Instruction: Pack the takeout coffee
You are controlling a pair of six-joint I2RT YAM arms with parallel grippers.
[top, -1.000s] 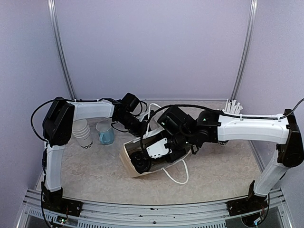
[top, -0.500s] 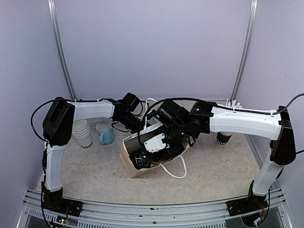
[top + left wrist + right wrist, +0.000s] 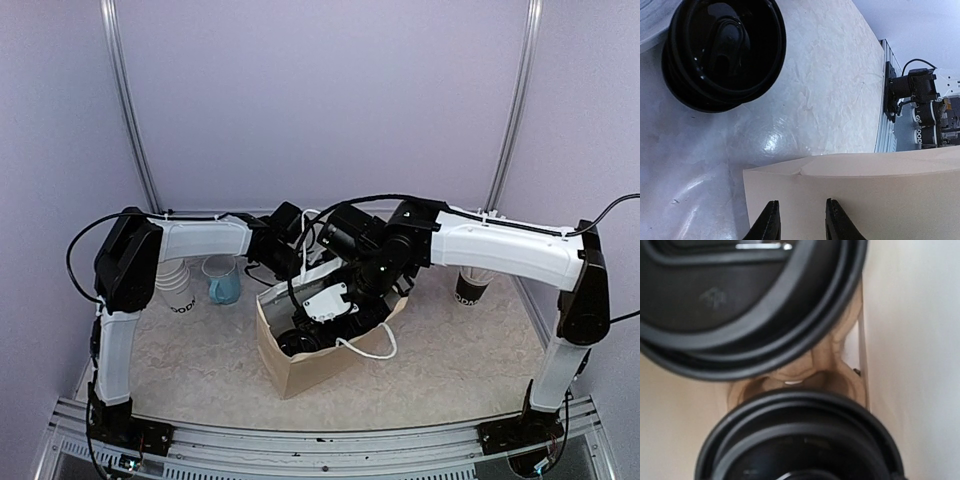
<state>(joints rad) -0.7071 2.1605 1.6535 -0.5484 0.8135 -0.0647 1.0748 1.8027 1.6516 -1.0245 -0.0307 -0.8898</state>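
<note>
A brown paper bag [image 3: 300, 372] stands upright at mid-table with white rope handles. My right gripper [image 3: 333, 303] reaches down into its mouth. In the right wrist view the black lid of the takeout coffee [image 3: 800, 440] fills the spot between my jaws and hides the fingers. A second lidded cup [image 3: 740, 300] sits beside it in a cardboard carrier [image 3: 826, 365]. Black lids [image 3: 298, 342] show in the bag's mouth. My left gripper [image 3: 801, 219] lies at the bag's rear wall [image 3: 880, 200], fingers a little apart, with flat paper behind them.
A nested stack of white cups [image 3: 176, 285] and a light-blue mug [image 3: 222, 282] stand at the left, behind my left arm. Another paper cup [image 3: 470, 288] stands at the back right. A round black lid [image 3: 725, 50] shows in the left wrist view.
The bag has gone from lying tilted to standing upright. My right gripper has turned with it, almost in place. My left gripper shifted slightly right.
</note>
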